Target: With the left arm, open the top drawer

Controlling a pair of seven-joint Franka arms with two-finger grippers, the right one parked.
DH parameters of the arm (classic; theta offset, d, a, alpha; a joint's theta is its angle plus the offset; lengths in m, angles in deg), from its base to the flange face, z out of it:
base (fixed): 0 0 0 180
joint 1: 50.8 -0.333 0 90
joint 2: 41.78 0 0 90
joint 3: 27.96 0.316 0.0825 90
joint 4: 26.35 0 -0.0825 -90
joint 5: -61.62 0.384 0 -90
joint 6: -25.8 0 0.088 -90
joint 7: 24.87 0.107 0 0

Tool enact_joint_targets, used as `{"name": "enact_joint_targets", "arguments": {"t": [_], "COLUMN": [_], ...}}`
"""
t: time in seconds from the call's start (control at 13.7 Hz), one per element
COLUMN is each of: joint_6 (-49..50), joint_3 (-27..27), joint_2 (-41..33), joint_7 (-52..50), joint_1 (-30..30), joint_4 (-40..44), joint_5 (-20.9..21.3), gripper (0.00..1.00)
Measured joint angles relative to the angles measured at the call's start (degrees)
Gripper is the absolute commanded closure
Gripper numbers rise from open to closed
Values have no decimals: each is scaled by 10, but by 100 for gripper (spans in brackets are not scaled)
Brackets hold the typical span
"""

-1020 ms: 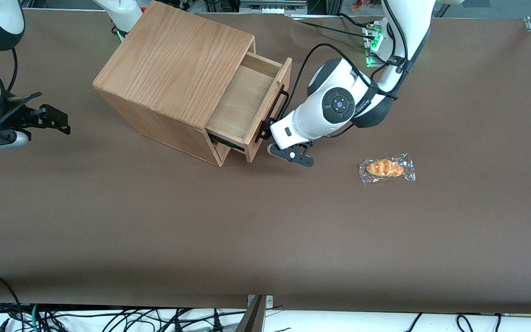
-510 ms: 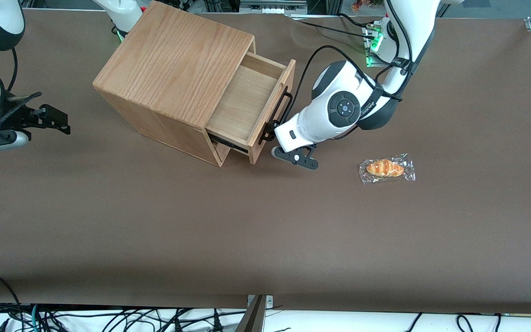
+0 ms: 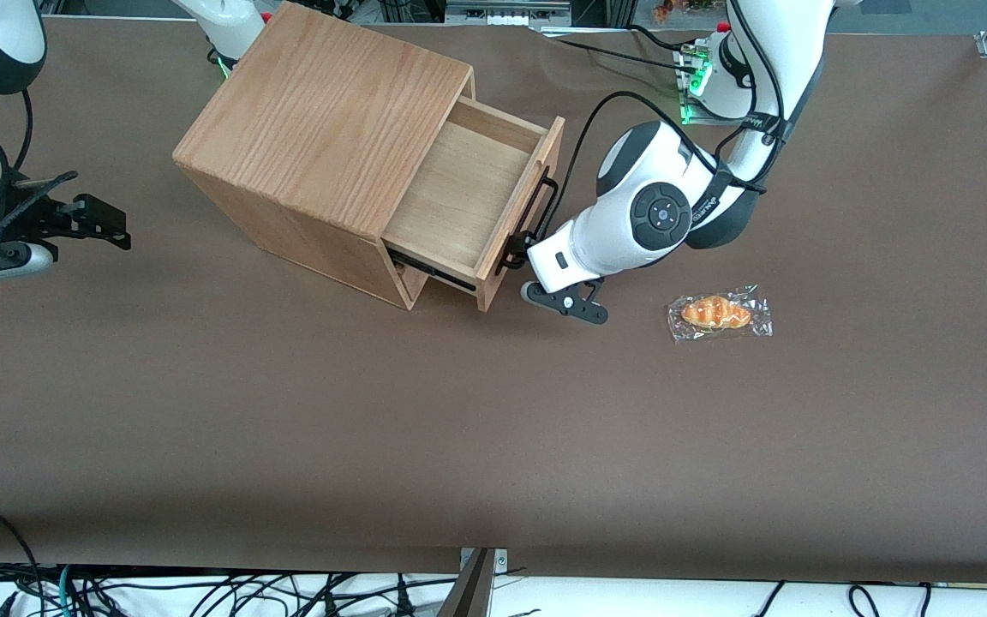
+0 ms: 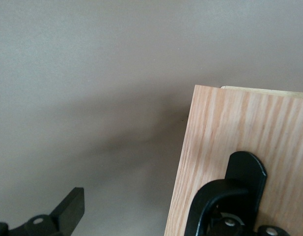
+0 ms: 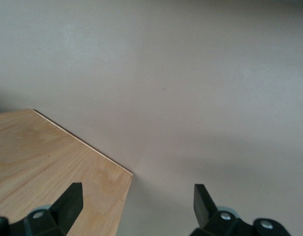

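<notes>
The top drawer [image 3: 459, 201] stands pulled well out of the oak casing [image 3: 322, 120], showing its pale wood tray. Its black bar handle [image 3: 536, 214] runs along the drawer front. My left arm [image 3: 648, 218] reaches down to the end of the handle nearer the front camera. My left gripper [image 3: 517, 270] is open, with one finger hooked in the handle and the other free over the table. In the left wrist view, the drawer front [image 4: 239, 128] and the handle's end [image 4: 242, 184] are close up, and the free finger [image 4: 68, 211] is well apart from them.
A wrapped bread roll [image 3: 719, 313] lies on the brown table [image 3: 459, 428], toward the working arm's end from the gripper. Cables and a green-lit base [image 3: 699, 81] sit farther from the front camera. The casing's corner shows in the right wrist view [image 5: 53, 162].
The top drawer has slid farther out of the casing. My left gripper and wrist have moved with the handle toward the working arm's end of the table.
</notes>
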Motion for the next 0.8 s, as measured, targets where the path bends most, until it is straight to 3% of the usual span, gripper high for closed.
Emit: {"name": "enact_joint_targets", "arguments": {"t": [0.51,0.8], "joint_6": [17,80], "joint_3": [2,12], "joint_2": [0,0], "joint_7": [-3,-36], "joint_1": [-2,-19], "joint_4": [8,76], "joint_5": [0,8], "gripper": [0,0]}}
